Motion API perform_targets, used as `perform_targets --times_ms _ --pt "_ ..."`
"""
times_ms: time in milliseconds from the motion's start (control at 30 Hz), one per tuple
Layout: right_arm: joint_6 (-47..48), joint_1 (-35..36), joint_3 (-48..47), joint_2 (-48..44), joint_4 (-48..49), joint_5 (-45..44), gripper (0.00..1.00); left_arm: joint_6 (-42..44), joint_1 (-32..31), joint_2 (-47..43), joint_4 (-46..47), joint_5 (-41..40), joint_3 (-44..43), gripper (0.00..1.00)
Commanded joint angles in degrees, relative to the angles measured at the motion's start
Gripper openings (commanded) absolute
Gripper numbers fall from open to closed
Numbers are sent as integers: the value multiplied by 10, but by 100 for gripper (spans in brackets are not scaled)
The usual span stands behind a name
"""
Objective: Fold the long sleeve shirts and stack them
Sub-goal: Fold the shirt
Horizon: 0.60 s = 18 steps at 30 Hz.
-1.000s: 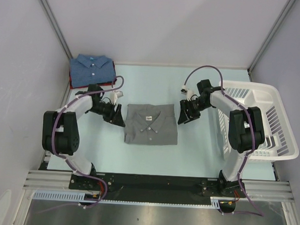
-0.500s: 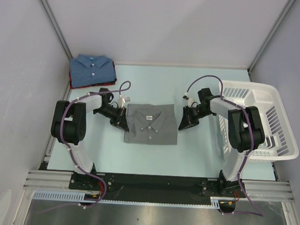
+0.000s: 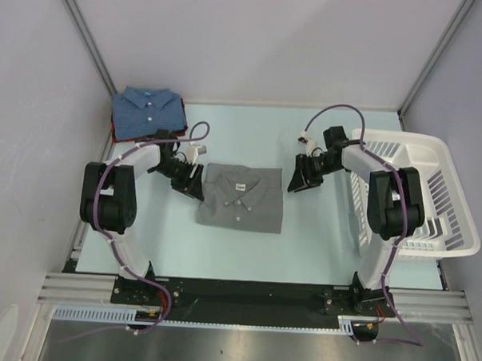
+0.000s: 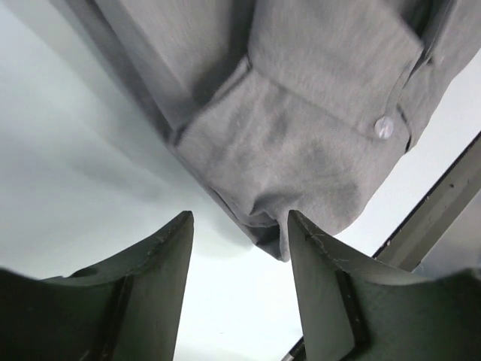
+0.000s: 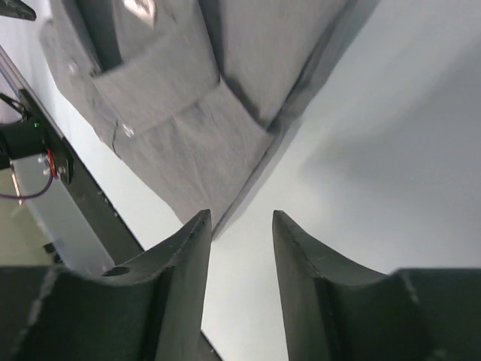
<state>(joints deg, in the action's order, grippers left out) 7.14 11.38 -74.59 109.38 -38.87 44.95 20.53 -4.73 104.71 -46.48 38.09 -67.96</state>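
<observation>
1. Pale table (image 3: 326,240): bare room in front of and behind the folded grey shirt (image 3: 242,199) at its centre.
2. White slatted basket (image 3: 452,198) lines the right edge.
3. Blue shirt (image 3: 148,111) lies folded on a dark red shirt (image 3: 115,132) in the far-left corner.
4. Left gripper (image 3: 194,186): fingers apart, holding nothing, at the grey shirt's left edge.
5. Right gripper (image 3: 291,184): fingers apart with a narrower gap, holding nothing, just off the grey shirt's right edge.

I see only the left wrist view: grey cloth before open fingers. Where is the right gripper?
Observer: The right gripper is just off the grey shirt, at its right edge, open and holding nothing.
Operator: Is there a stack somewhere?
Observer: Yes, the blue shirt lies folded on the dark red shirt at the far left corner.
Operator: And the basket?
Observer: The basket stands at the right edge of the table.
</observation>
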Motion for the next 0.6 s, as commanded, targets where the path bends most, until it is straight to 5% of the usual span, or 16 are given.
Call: perform_targets --times_ms 0,233,567 --pt "-2 -5 -57 18 19 7 45 18 10 5 1 20 -77 60" --pt "4 19 -107 56 43 7 48 21 3 62 -7 29 -180 64" --pt "62 44 -141 109 25 8 47 77 -23 125 -36 45 -215 62"
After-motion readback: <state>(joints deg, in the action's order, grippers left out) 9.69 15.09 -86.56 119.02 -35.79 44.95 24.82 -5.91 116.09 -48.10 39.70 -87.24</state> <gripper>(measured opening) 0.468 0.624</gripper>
